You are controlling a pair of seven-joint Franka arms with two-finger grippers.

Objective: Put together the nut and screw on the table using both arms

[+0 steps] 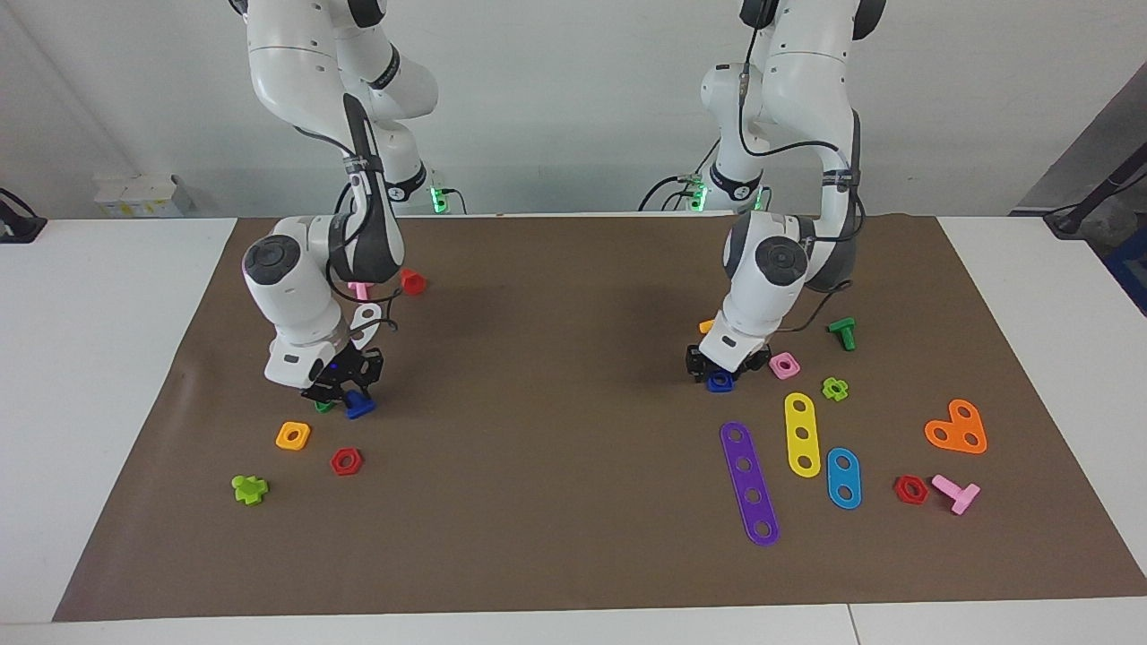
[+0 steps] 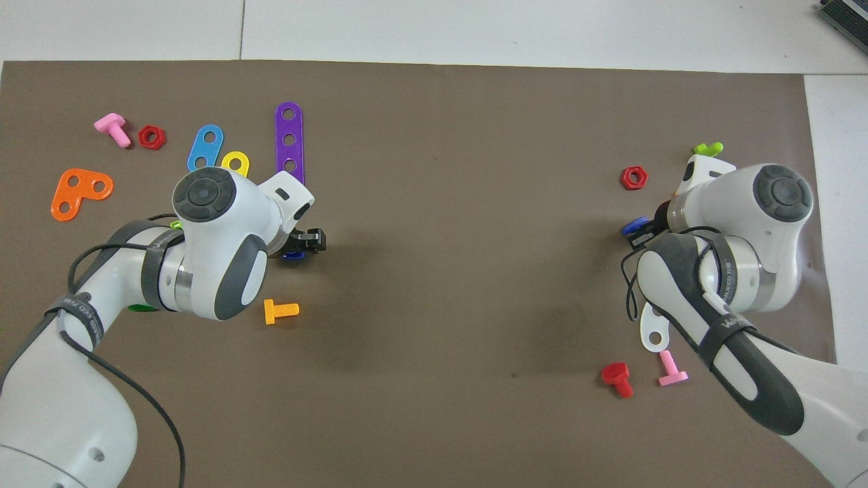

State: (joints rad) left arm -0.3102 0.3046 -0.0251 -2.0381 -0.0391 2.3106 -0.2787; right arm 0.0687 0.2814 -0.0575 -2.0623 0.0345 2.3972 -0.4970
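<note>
The dark-blue nut [image 1: 720,382] is at the tips of my left gripper [image 1: 717,372], low over the brown mat [image 1: 556,358] at the left arm's end; the gripper is only starting to close on it. In the overhead view the nut [image 2: 293,255] is mostly hidden under the left gripper [image 2: 305,242]. The dark-blue screw [image 1: 359,406] is in my right gripper [image 1: 348,392], low over the mat at the right arm's end. In the overhead view only part of the screw [image 2: 635,225] shows beside the right wrist.
A pink square nut [image 1: 785,365], an orange bolt [image 2: 280,310], and yellow [image 1: 802,434] and purple [image 1: 749,484] strips lie around the left gripper. A green triangular nut [image 1: 323,407], an orange square nut [image 1: 293,435] and a red hex nut [image 1: 346,461] lie by the right gripper.
</note>
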